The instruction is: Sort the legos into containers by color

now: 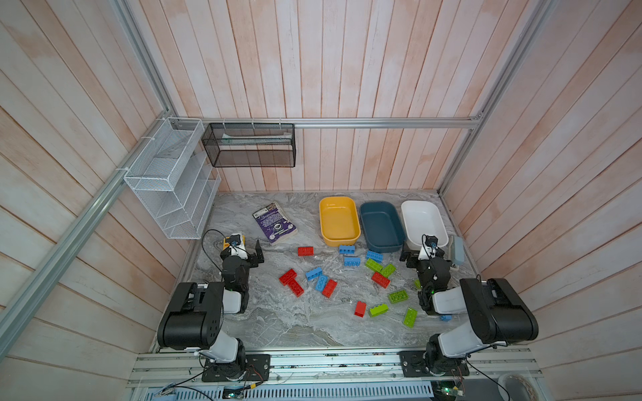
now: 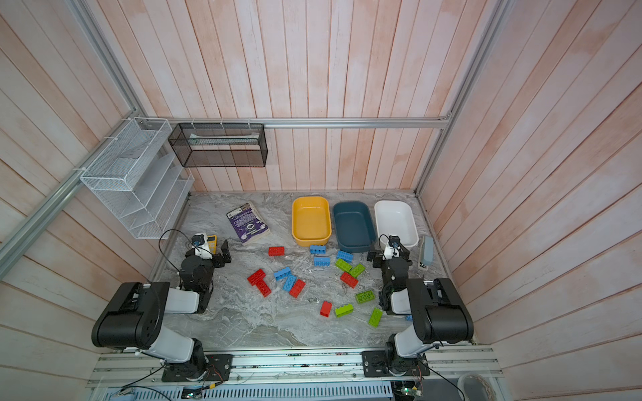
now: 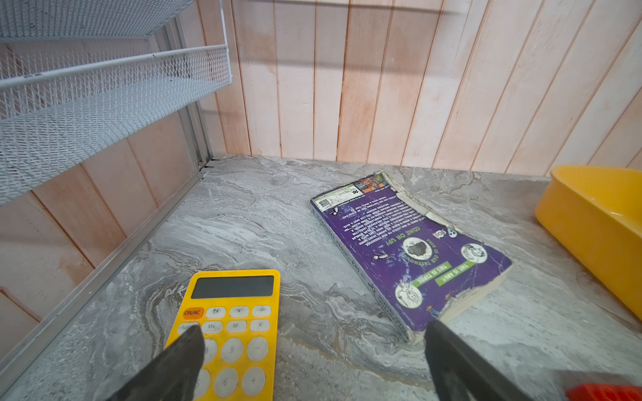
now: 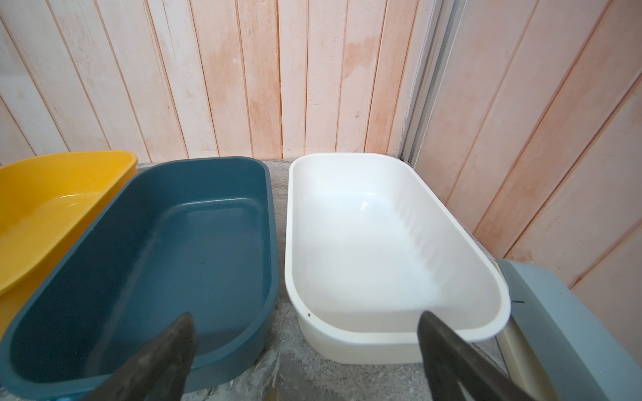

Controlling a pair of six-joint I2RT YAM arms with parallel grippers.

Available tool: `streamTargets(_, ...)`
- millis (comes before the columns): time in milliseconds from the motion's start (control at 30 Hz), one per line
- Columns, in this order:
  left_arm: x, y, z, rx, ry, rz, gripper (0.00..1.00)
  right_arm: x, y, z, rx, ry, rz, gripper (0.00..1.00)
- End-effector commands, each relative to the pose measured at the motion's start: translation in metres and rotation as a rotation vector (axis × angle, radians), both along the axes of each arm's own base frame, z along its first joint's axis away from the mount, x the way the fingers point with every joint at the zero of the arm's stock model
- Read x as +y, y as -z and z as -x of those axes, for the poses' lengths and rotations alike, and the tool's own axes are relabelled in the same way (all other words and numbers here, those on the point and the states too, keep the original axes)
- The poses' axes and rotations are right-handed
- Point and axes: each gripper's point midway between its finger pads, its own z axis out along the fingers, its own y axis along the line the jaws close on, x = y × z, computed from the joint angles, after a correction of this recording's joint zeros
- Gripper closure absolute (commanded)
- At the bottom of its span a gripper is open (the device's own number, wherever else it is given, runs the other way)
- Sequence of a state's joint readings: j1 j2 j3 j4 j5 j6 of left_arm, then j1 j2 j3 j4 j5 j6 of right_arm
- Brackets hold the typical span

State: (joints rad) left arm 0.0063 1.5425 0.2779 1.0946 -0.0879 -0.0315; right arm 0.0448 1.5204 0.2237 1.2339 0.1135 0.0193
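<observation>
Legos (image 1: 305, 251) are all lying loose, containers (image 1: 381, 225) sitting empty, left gripper (image 3: 314, 333) and right gripper (image 4: 305, 316) gaping, holding nothing.

Three containers (image 1: 381, 225), about eighteen legos (image 1: 329, 288)

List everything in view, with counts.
Red bricks: six, red, mid-table.
Blue bricks: six, blue, mid-table; one near right, half hidden.
Green bricks: about six, lime, right half.
Yellow tub: one, back row, empty.
Teal tub: one, beside it, empty.
White tub: one, right end, empty.
Book: one, purple, left of tubs.
Calculator: one, yellow, left edge.
Box: one, grey, right edge.
Rack: one, white, left wall.
Basket: one, black, back wall.
Left pincer: black, open, empty, by calculator.
Right pincer: black, open, empty, facing tubs.
</observation>
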Motion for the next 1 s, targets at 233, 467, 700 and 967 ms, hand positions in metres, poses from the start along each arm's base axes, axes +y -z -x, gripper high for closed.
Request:
streamTargets(233, 0.036, -0.070, -0.012, 0.081, -0.253, 0.117, 0.00, -0.003, -0.074, -0.013, 0.121, 0.113, -0.113, 0.01)
streamTargets(467, -0.001, -0.132, 0.013, 0.111, -0.229, 0.206, 0.00, 0.059, -0.134, 0.007, 0.155, -0.072, -0.165, 0.01)
streamTargets(700, -0.043, -0.161, 0.061, 0.177, -0.060, 0.337, 0.00, 0.141, -0.128, 0.039, 0.281, -0.291, -0.122, 0.01)
streamTargets(967, -0.057, -0.130, 0.107, 0.269, 0.051, 0.387, 0.00, 0.223, -0.053, 0.059, 0.530, -0.481, -0.021, 0.09)
